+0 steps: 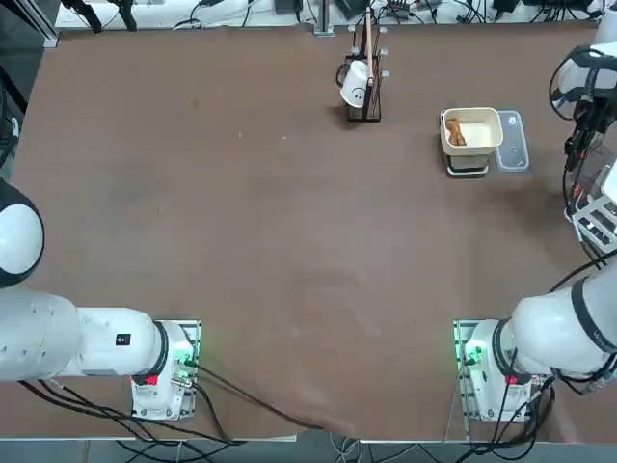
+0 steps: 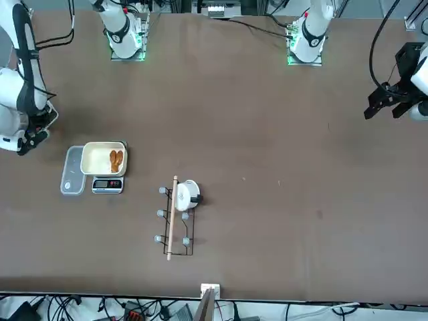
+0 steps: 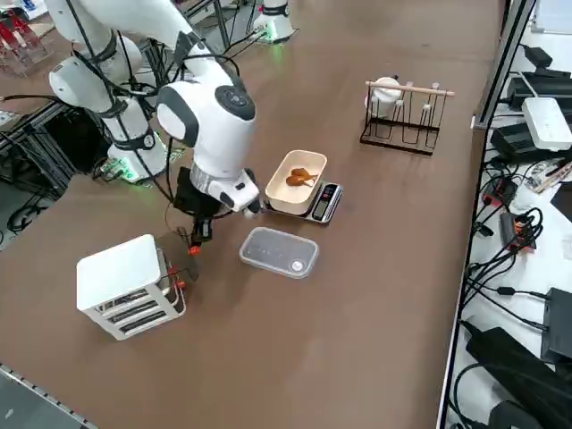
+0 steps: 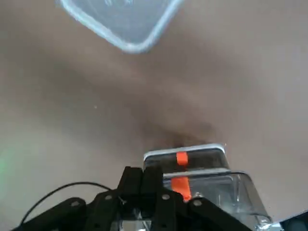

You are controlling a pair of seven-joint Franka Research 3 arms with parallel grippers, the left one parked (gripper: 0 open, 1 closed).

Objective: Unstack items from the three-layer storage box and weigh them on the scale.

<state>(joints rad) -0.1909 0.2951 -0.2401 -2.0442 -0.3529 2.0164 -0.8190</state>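
Here the right gripper (image 3: 195,234) hangs low over the table (image 3: 375,268), just beside the three-layer storage box (image 3: 130,284) and on the side of it that faces the scale (image 3: 308,189). In the right wrist view its dark fingers (image 4: 144,185) appear pressed together with no gap showing between them, directly in front of an orange tab on a clear drawer front; whether they pinch anything I cannot tell.

The storage box stands upright near the table's right edge, its drawer fronts with small red-orange tabs turned toward the gripper. The scale sits farther along the same side of the table, its long axis running from the cream bowl to the display end, with the display pointing away from the robot's bases in the top view. Two orange-brown items (image 3: 300,178) lie side by side in the bowl, touching. A clear plastic container (image 3: 279,252) lies flat just beside the scale, between it and the storage box
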